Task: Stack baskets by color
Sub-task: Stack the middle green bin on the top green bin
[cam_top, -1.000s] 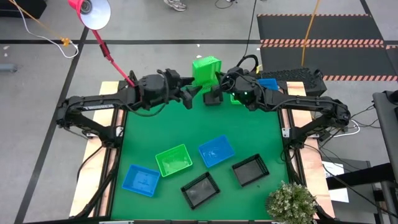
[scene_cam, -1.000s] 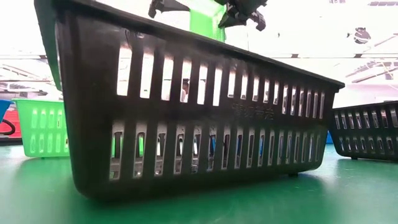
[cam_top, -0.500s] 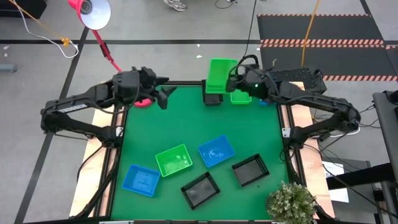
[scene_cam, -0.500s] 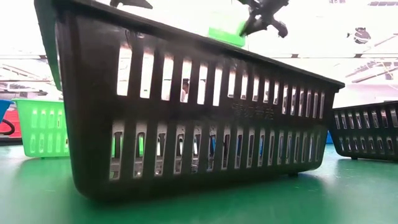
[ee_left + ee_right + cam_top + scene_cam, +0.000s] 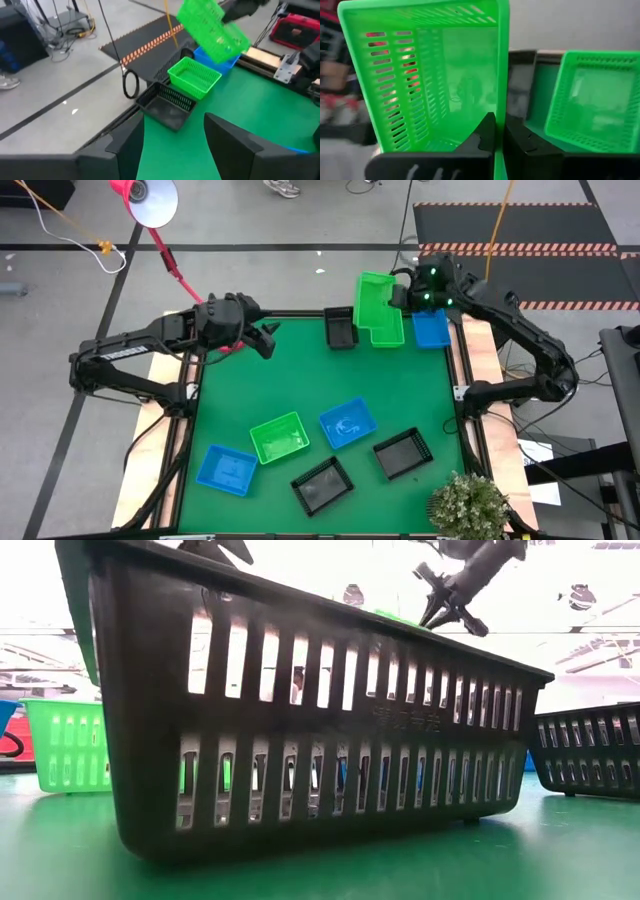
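Note:
My right gripper [image 5: 400, 296] is shut on a bright green basket [image 5: 372, 292], which it holds tilted in the air above the table's far right part. Below it a second green basket [image 5: 390, 332] rests on its bottom, between a black basket [image 5: 341, 330] and a blue basket [image 5: 431, 328]. My left gripper [image 5: 265, 340] hangs open and empty over the far left part of the mat. Near the front lie a green basket [image 5: 278, 437], two blue baskets [image 5: 347, 423] [image 5: 227, 469] and two black baskets [image 5: 322, 485] [image 5: 402, 453]. My right gripper pinches one side wall of the green basket at its rim [image 5: 502, 100], one finger [image 5: 485, 132] inside the basket and the other [image 5: 520, 140] outside. The basket is lifted clear and tilted, its open side turned toward the gripper.
A pink lamp [image 5: 145, 200] on a red stem leans in from the far left corner. A potted plant [image 5: 468, 502] stands at the near right corner. Bare green mat [image 5: 300, 380] lies in the middle. In the low view a black basket [image 5: 320, 730] fills the foreground.
My right gripper has swung toward the table's far right corner with the green basket and rolled, so the basket, first standing on edge, now lies tilted over the far green basket. My left gripper has drawn back toward the left edge, away from the carried basket.

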